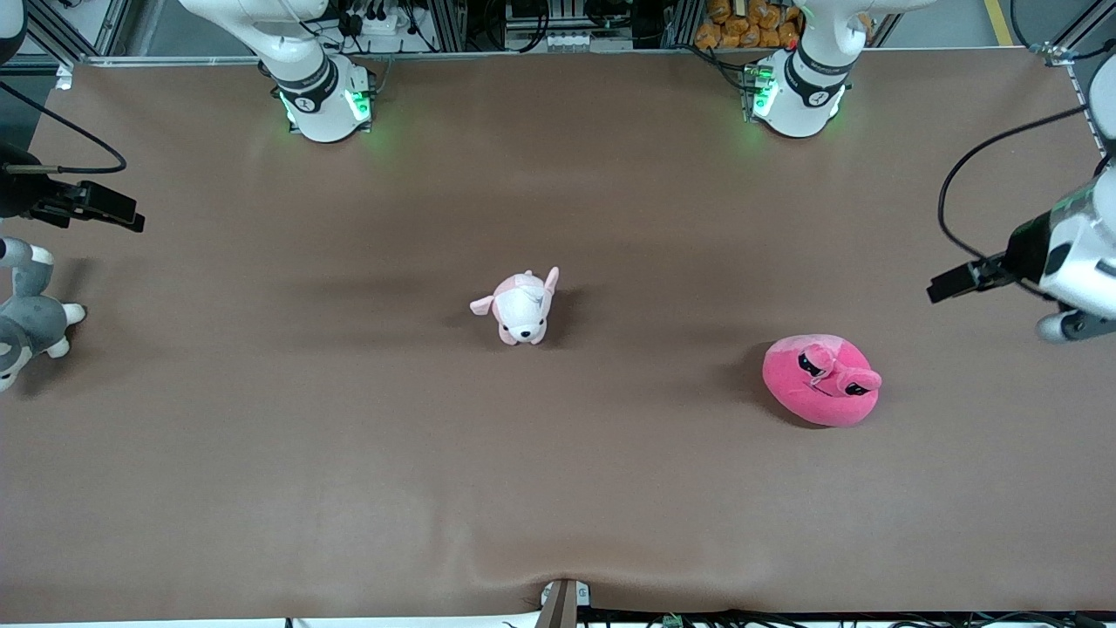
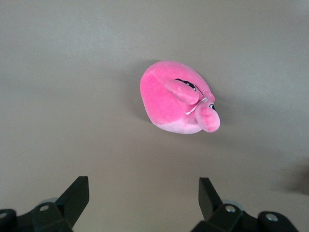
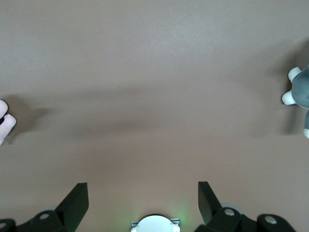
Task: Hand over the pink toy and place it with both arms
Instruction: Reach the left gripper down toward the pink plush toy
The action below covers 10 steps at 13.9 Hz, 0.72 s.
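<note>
Lying on table (image 1: 349, 488): pink toy (image 1: 821, 381), toward the left arm's end, nearer the camera than the puppy plush (image 1: 521, 307).
Left gripper (image 2: 144, 199): wide, empty, over the toy.
Right gripper (image 3: 143, 199): wide, empty, over bare table near the grey plush (image 1: 26, 314).

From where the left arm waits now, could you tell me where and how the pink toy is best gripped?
Grip the pink toy across its round body, coming straight down from above. It lies flat on the table as a low soft dome, with ears and snout on the side farther from the front camera, so the plain plush bulk probably offers the surest hold. The open left end effector is empty.
</note>
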{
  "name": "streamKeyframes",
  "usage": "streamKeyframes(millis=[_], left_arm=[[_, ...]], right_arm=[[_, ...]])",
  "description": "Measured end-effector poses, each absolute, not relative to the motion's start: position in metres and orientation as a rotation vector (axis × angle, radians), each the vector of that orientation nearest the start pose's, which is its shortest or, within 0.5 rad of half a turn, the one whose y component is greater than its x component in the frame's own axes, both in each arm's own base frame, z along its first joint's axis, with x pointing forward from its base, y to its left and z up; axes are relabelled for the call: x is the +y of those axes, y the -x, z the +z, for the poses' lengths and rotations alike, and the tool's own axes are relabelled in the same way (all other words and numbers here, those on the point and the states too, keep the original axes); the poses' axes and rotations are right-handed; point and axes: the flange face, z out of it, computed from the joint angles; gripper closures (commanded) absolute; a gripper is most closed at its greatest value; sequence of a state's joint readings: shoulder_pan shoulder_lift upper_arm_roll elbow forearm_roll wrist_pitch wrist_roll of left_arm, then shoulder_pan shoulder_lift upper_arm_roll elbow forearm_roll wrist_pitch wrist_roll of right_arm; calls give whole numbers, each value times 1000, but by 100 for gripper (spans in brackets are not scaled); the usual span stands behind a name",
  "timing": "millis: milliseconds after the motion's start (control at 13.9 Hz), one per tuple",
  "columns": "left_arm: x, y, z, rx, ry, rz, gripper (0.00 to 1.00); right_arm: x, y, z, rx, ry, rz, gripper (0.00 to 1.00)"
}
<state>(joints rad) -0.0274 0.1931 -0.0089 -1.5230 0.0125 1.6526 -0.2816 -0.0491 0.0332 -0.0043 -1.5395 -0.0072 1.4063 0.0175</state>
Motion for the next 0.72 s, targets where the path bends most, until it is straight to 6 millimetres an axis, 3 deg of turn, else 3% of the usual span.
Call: streamKeyframes(millis=[289, 505, 722], left_arm=[[-22, -634, 501, -414, 3095, 72, 0], [-22, -638, 468, -474, 3091, 37, 0], [-22, -641, 429, -665, 3061, 0, 0]], right_arm=[[-30, -545, 607, 112, 3133, 267, 0], [-30, -546, 606, 113, 3132, 272, 0], [-31, -546, 606, 115, 3132, 274, 0]])
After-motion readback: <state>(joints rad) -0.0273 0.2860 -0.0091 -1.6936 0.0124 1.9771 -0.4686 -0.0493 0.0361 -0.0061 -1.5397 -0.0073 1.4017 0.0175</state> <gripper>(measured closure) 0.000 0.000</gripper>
